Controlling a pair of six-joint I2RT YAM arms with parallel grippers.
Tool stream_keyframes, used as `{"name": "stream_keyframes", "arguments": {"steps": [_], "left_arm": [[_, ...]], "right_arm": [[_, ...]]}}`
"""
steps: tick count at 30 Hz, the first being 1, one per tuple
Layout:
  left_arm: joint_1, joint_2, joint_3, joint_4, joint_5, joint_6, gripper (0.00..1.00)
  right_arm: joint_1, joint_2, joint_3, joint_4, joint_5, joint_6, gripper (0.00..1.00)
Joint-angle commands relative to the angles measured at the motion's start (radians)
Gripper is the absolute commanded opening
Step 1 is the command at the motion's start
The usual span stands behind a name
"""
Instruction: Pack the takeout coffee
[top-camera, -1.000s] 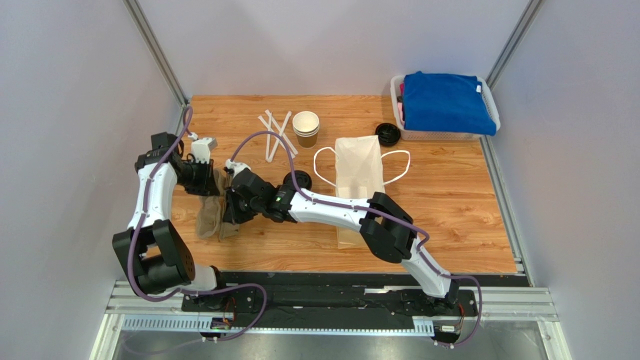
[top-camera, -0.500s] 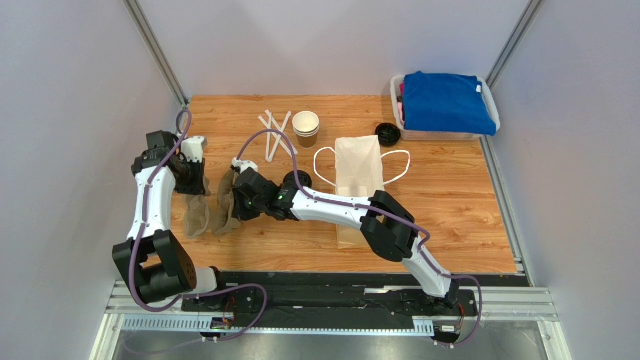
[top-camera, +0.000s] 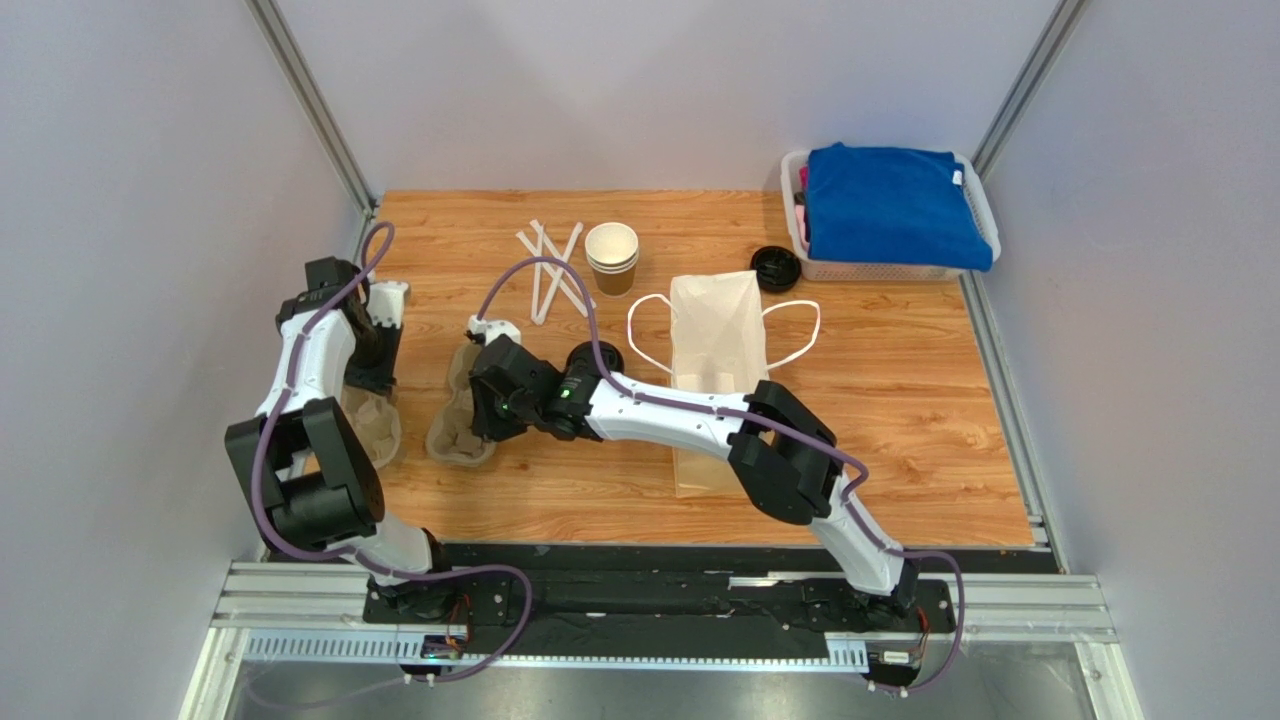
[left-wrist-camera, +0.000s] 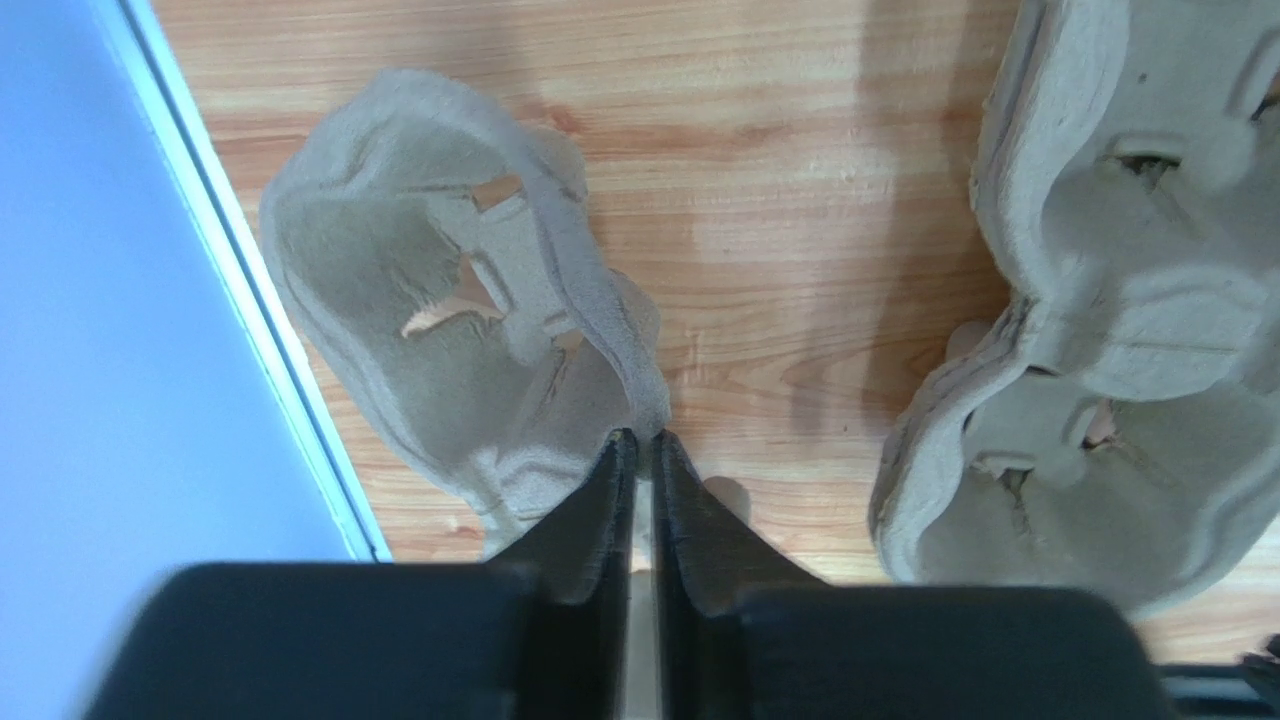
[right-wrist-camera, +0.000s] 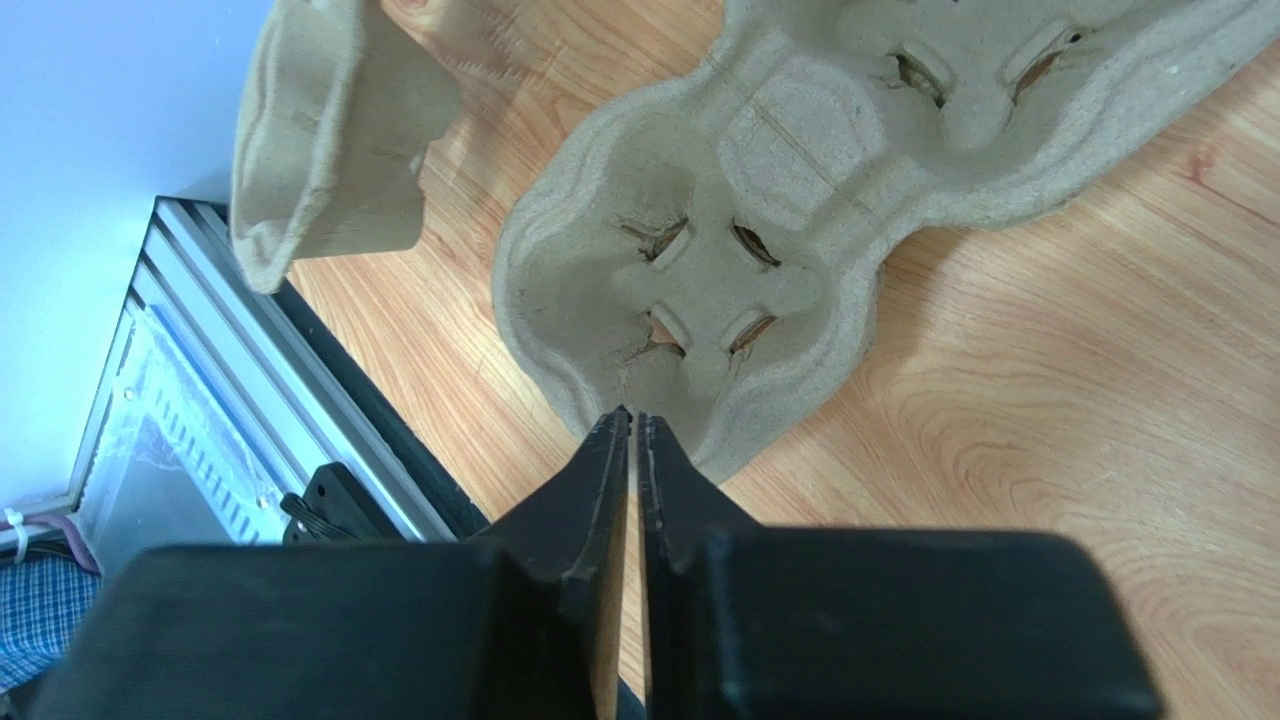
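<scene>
The takeout coffee (top-camera: 592, 360), a small cup under a black lid, stands mid-table, partly hidden behind my right arm. Two pulp cup carriers are left of it. My left gripper (top-camera: 371, 393) (left-wrist-camera: 640, 438) is shut on the rim of the left carrier (top-camera: 371, 431) (left-wrist-camera: 436, 300) near the table's left edge. My right gripper (top-camera: 466, 413) (right-wrist-camera: 631, 417) pinches the edge of the right carrier (top-camera: 455, 425) (right-wrist-camera: 842, 165), its jaws nearly together. A white paper bag (top-camera: 718, 353) with white handles lies flat to the right.
A stack of lidless brown cups (top-camera: 612, 255) and several wrapped straws (top-camera: 549, 267) sit at the back. A loose black lid lies beside a white basket (top-camera: 977, 195) holding blue cloth. The metal frame rail (left-wrist-camera: 256, 330) runs along the table's left edge.
The two carriers, held together upright a second ago, have been pulled apart, the left one still tilted up off the table. My left arm swung left toward the edge; the right gripper shifted slightly back.
</scene>
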Motion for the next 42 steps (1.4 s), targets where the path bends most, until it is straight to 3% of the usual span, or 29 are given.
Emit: {"name": "stream_keyframes", "arguments": {"steps": [1,3,6,11,20,30,35,39,42], "left_arm": [[0.010,0.002,0.032,-0.004,0.076,0.011,0.28],[0.010,-0.018,0.042,-0.017,0.133,0.008,0.40],[0.008,-0.040,0.059,-0.038,0.224,0.001,0.50],[0.008,-0.029,0.068,-0.092,0.371,0.024,0.52],[-0.004,0.023,0.027,-0.099,0.446,0.028,0.53],[-0.046,0.085,-0.053,-0.018,0.333,0.059,0.53],[-0.052,0.100,-0.073,0.000,0.331,0.064,0.53],[-0.055,0.109,-0.073,0.002,0.339,0.065,0.41],[-0.061,0.121,-0.059,0.002,0.346,0.053,0.38]], "right_arm": [[0.001,-0.085,-0.010,0.026,0.007,-0.017,0.15],[0.004,-0.093,-0.004,0.027,-0.004,-0.023,0.17],[0.013,-0.108,0.002,0.036,-0.010,-0.040,0.21],[0.036,-0.137,0.015,0.055,-0.066,-0.065,0.23],[0.097,-0.200,0.059,0.079,-0.190,-0.225,0.30],[0.116,-0.427,-0.025,-0.059,-0.391,-0.480,0.47],[0.116,-0.550,-0.022,-0.134,-0.425,-0.563,0.50],[0.113,-0.619,0.002,-0.195,-0.389,-0.626,0.52],[0.099,-0.685,-0.014,-0.218,-0.345,-0.686,0.57]]}}
